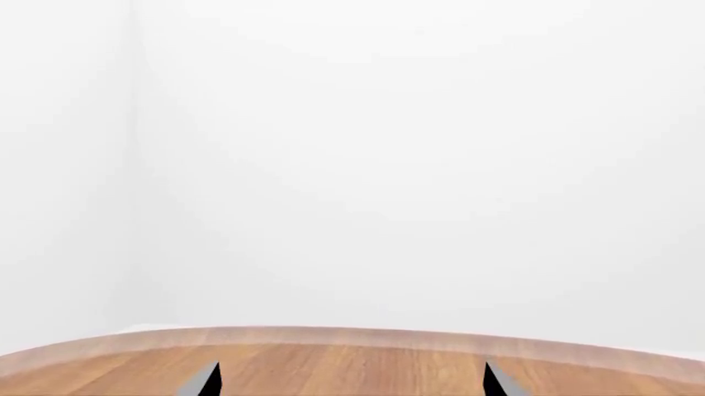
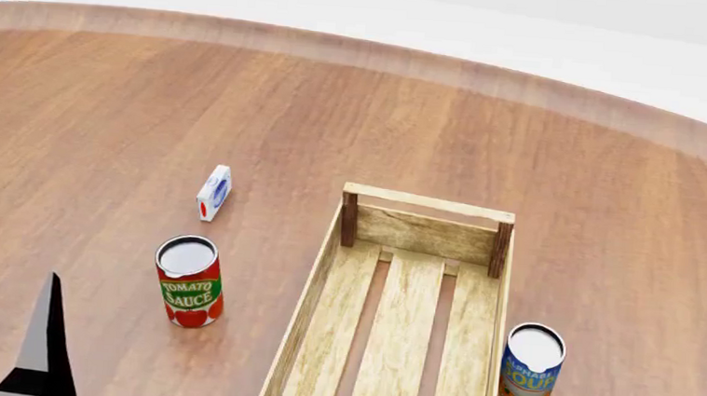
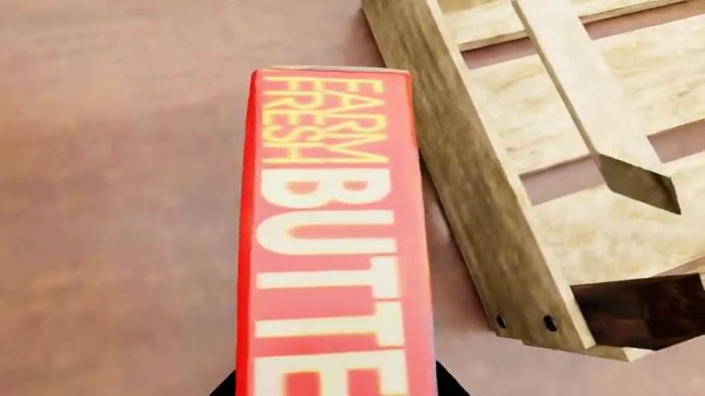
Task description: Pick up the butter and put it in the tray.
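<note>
The butter [image 3: 330,247], a red-orange box lettered "FARM FRESH BUTTER", fills the middle of the right wrist view. My right gripper [image 3: 336,386] is shut on it, with a dark fingertip against each long side. The box hangs just beside the short end wall of the tray [image 3: 463,165], near a dark corner post. In the head view the tray [image 2: 301,316] is a pale slatted wooden crate at centre; the butter and right gripper are out of that view. My left gripper [image 1: 350,384] is open over bare wood, and one of its fingers [image 2: 44,345] shows at the lower left.
A tomato sauce can [image 2: 188,280] stands left of the tray. A small white-blue-red carton [image 2: 213,191] stands behind that can. A soup can [image 2: 531,365] is close to the tray's right wall. The round wooden table's edge [image 2: 339,48] curves along the back.
</note>
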